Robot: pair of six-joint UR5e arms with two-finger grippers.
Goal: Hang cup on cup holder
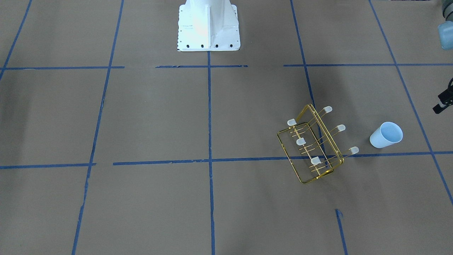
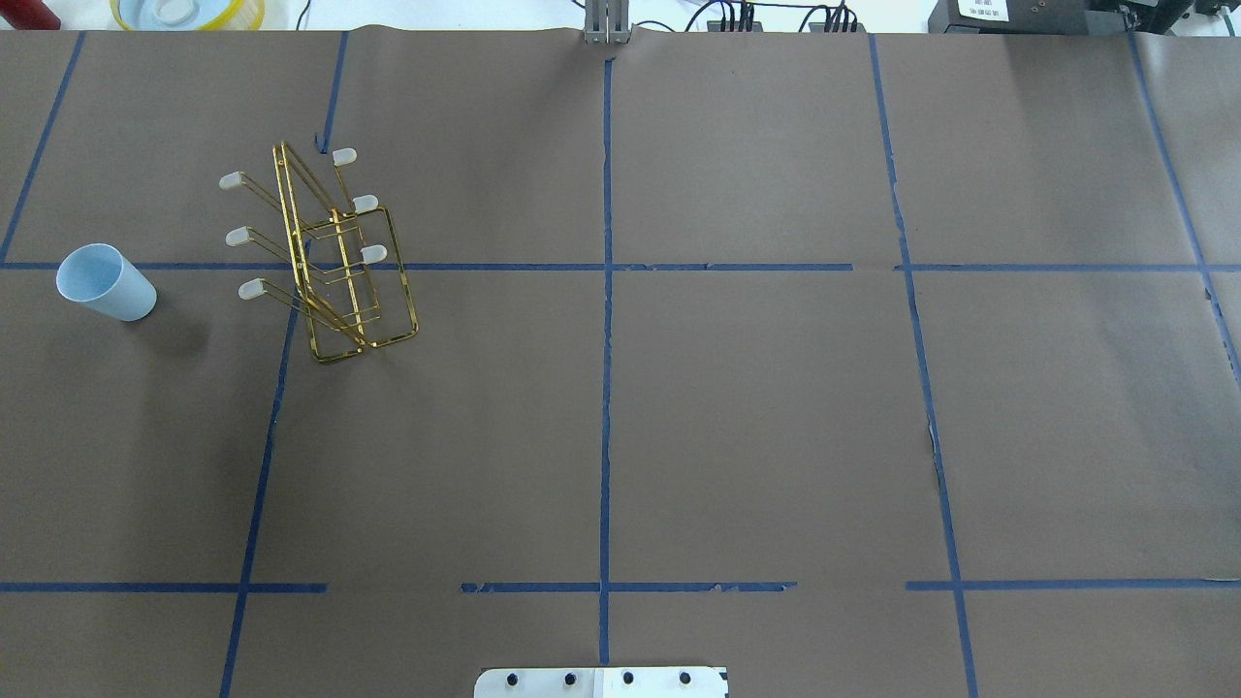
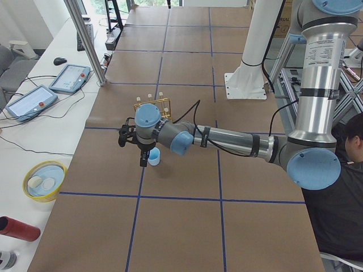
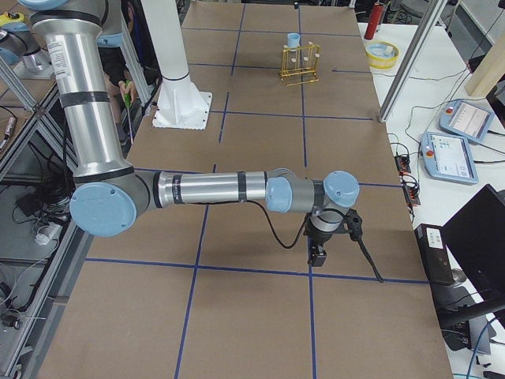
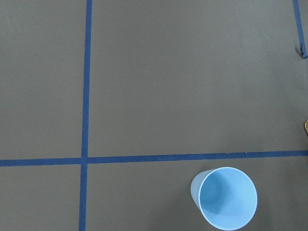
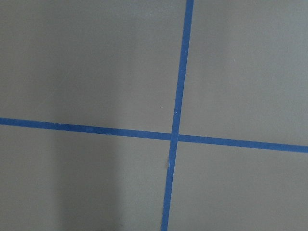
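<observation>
The cup (image 2: 105,283) stands mouth-up, left of the cup holder (image 2: 330,262). Side views catch my left gripper (image 3: 143,157) by the cup and my right gripper (image 4: 319,251) far off, and both are open.

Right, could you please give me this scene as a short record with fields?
cup: upright, mouth up, on the table, apart from the cup holder
cup holder: standing on the table, six prongs all bare
left gripper: near the cup, not holding it; open
right gripper: far from both; open
task state: cup not yet hung
</observation>
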